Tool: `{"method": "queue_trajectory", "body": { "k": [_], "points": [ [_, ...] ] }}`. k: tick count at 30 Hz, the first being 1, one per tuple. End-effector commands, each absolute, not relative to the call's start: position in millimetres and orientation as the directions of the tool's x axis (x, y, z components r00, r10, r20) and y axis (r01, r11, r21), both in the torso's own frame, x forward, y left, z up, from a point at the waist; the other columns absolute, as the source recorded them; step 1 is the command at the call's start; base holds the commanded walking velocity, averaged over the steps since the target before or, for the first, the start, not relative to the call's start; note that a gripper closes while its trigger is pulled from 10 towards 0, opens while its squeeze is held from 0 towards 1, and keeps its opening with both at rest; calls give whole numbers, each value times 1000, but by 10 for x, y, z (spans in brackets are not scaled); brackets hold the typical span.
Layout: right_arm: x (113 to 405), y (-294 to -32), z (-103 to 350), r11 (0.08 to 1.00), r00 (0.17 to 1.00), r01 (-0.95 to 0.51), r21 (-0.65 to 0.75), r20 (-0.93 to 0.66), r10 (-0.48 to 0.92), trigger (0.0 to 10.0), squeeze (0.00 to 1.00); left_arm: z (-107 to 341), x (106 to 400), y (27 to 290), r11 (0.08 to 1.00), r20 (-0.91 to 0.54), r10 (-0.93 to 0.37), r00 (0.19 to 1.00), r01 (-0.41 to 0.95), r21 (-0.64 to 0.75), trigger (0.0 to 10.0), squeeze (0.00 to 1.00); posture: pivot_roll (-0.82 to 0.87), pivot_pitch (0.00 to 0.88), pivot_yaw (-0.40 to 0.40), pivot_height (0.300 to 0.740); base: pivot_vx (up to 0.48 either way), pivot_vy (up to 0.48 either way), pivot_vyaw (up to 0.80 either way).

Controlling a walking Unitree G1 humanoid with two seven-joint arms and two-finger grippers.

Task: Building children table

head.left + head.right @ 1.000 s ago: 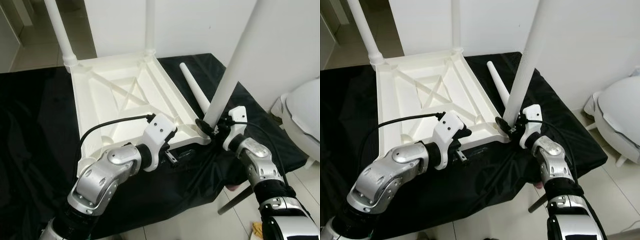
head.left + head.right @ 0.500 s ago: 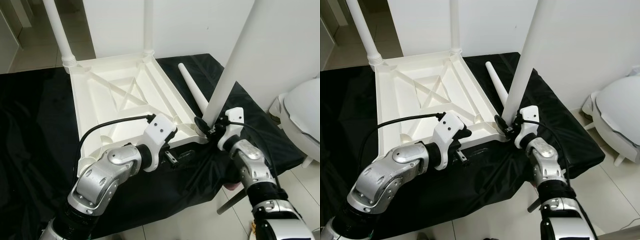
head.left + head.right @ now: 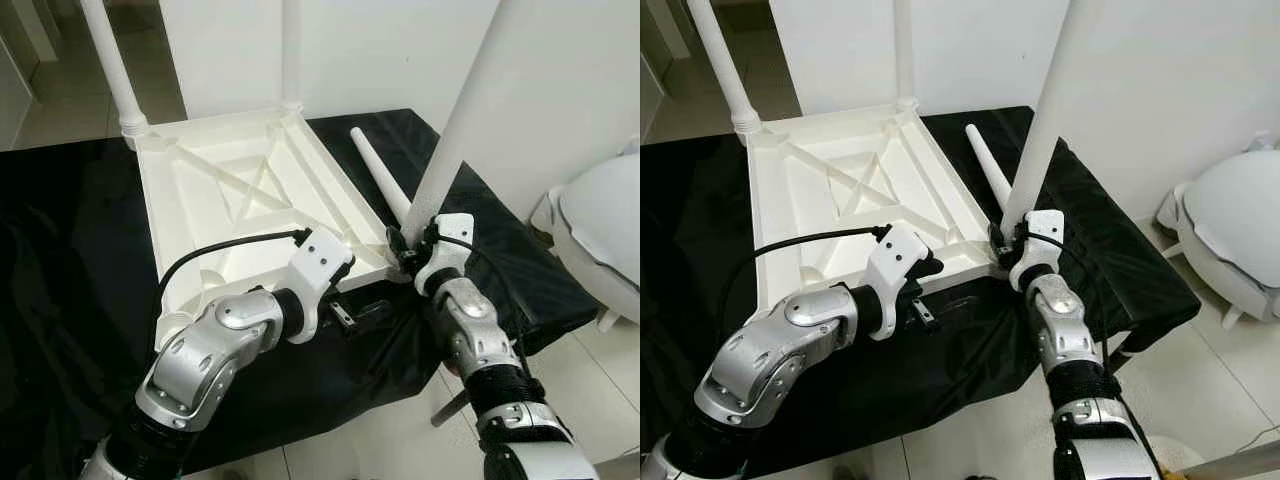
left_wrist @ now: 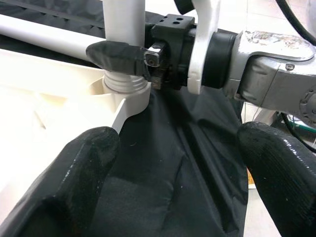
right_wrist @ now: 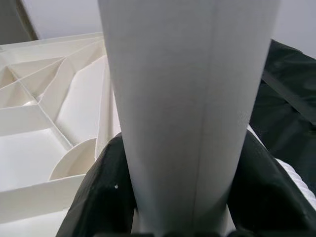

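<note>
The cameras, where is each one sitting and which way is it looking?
Left eye view: on the head, looking down at the upturned white table top; both silver arms show.
Right eye view: beside it, same scene, shifted slightly.
Left wrist view: on the left arm, along its open left end effector, toward the right end effector gripping the table leg.
Right wrist view: on the right arm, looking close at that leg.
Both wrist views share the leg.

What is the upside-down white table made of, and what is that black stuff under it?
The tabletop looks like moulded plastic: matte white, with thin criss-cross ribs on its underside. The leg held by the right gripper seems the same smooth white plastic, with a ridged collar at its base. The black sheet looks like thin fabric, slightly shiny, since it wrinkles and drapes over the edge.
</note>
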State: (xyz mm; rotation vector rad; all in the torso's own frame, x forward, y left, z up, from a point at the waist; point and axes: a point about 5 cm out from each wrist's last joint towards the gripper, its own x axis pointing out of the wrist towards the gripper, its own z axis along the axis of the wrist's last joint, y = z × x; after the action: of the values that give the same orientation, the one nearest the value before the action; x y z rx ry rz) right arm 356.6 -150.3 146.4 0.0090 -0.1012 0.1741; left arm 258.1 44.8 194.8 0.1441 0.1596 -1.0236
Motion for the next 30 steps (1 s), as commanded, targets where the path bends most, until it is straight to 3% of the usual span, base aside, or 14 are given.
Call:
{"method": "queue_trajectory", "body": {
  "k": [1, 9, 18, 19, 20, 21, 30],
  "points": [
    [3577, -1516, 1492, 996, 992, -82, 35, 103, 78, 10000, 0, 1950, 2586, 438, 516, -203, -833, 515, 855, 51, 10000, 0, -21, 85, 0, 740, 0, 0, 0],
    [3509, -1069, 1466, 993, 992, 82, 88, 92, -90, 10000, 0, 1951, 2582, 432, 516, -201, -834, 514, 855, 48, 10000, 0, -16, 84, -2, 740, 0, 0, 0],
    [3500, -1018, 1444, 995, 997, 31, 95, 71, -38, 10000, 0, 1949, 2575, 428, 518, -201, -832, 516, 854, 46, 10000, 0, -15, 84, -8, 740, 0, 0, 0],
    [3495, -1027, 1447, 995, 996, 35, 95, 74, -42, 10000, 792, 1947, 2573, 426, 519, -201, -832, 517, 854, 46, 10000, 0, -17, 83, -11, 740, 0, 0, 0],
    [3495, -1027, 1447, 995, 996, 35, 95, 74, -42, 10000, 792, 1947, 2573, 426, 519, -201, -832, 517, 854, 46, 10000, 0, -17, 83, -11, 740, 0, 0, 0],
    [3489, -1037, 1454, 994, 996, 34, 102, 82, -42, 10000, 1000, 1947, 2571, 424, 518, -200, -833, 516, 854, 45, 10000, 0, -17, 83, -11, 740, 0, 0, 0],
    [3440, -1097, 1508, 995, 990, -39, 87, 137, 27, 10000, 1000, 1940, 2565, 410, 514, -198, -836, 512, 857, 44, 10000, 0, -24, 73, -14, 740, 0, 0, 0]
  ]
}}
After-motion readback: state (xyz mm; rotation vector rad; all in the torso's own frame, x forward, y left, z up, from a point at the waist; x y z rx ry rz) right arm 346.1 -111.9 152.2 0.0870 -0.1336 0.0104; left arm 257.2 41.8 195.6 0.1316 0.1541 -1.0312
